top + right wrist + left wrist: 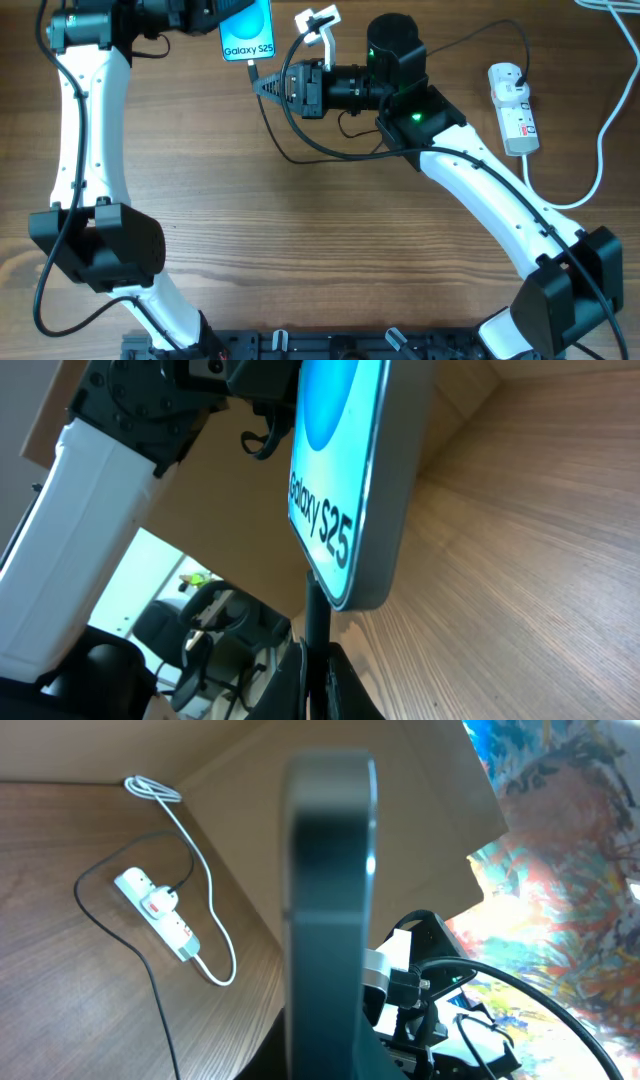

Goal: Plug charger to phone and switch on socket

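Note:
The phone (pixel 247 30) is held up off the table at the back, its light blue screen reading "Galaxy S25". My left gripper (pixel 205 14) is shut on its far end. The left wrist view shows the phone edge-on (pixel 330 890). My right gripper (pixel 262 85) is shut on the charger's black connector tip (pixel 316 615), which meets the phone's bottom edge (pixel 350 480). I cannot tell whether it is fully seated. The charger's thin black cable (pixel 300 145) loops back towards the socket (pixel 513 108), which lies at the right of the table and also shows in the left wrist view (pixel 160 910).
The socket's thick white cord (pixel 600 150) curves along the right edge and off the table's back. A plug (pixel 160 901) sits in the socket. The right arm (pixel 480 190) stretches across the table's middle right. A brown board (pixel 330 780) stands behind the table.

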